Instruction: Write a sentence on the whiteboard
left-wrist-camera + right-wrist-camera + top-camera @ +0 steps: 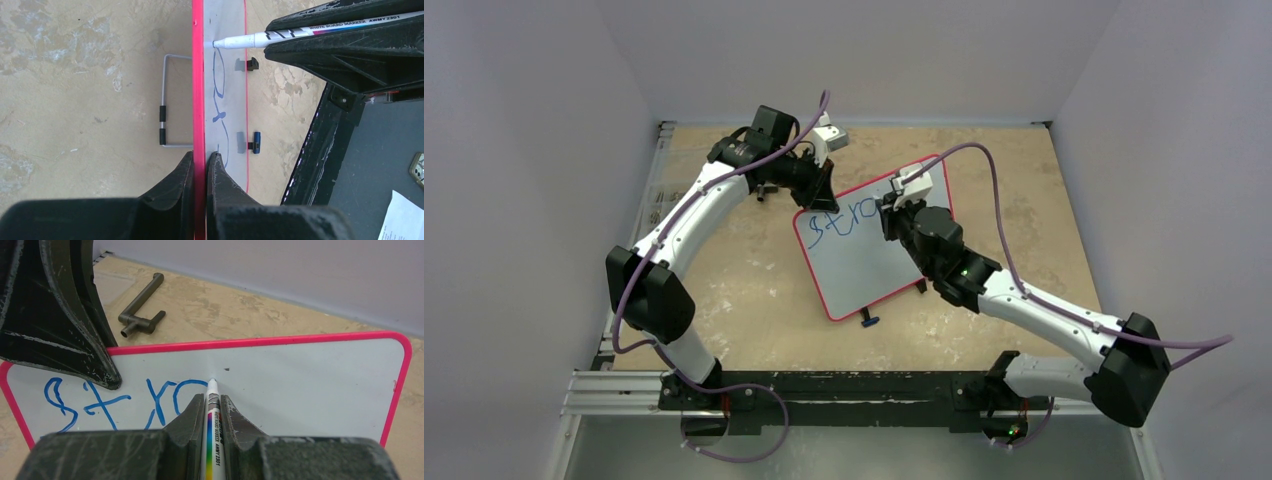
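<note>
Reaching over the bench (744,290), the right arm's fingers (192,415) pinch a marker (214,440) tip-down on the whiteboard (300,385); the bent left arm's fingers (181,172) squeeze its pink edge.

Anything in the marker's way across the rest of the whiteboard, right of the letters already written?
Nothing visible. The whiteboard ahead of the marker tip is bare but for a tiny dark speck. The left gripper clamps the top frame over the first letters, off that path.
</note>
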`<move>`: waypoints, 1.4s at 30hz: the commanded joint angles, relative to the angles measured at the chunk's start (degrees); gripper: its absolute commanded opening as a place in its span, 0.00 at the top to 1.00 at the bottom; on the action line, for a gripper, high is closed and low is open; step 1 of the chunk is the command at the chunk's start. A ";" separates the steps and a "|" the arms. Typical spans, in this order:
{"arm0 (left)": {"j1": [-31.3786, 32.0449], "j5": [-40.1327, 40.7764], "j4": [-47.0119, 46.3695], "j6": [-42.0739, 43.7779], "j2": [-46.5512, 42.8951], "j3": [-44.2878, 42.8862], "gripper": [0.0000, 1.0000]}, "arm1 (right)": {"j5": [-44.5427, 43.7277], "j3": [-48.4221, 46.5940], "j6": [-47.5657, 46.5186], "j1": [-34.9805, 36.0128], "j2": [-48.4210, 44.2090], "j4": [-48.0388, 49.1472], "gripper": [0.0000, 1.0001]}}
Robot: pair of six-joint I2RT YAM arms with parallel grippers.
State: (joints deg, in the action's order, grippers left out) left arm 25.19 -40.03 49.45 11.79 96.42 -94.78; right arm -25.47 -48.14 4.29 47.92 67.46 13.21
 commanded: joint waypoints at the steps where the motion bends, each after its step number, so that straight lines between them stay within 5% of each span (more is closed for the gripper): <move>1: 1.79 4.01 4.82 7.37 1.23 0.80 1.00 | 4.45 -1.24 -0.08 -0.33 0.56 1.81 1.00; 15: 1.79 4.46 5.00 7.28 1.13 0.65 1.00 | 10.64 2.35 0.88 -0.37 -7.80 1.99 1.00; 28: 1.87 7.87 1.62 7.19 -1.98 3.30 1.00 | -3.60 3.55 1.40 -0.95 -9.91 1.23 1.00; 42: 1.97 9.27 1.96 7.64 -2.21 2.87 1.00 | 8.41 4.32 0.49 -6.62 -9.98 3.23 1.00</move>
State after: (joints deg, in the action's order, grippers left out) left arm 26.39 -38.54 48.47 11.77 93.95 -93.19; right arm -22.11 -44.53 5.15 41.32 58.48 13.28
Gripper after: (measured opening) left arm 0.053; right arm 0.092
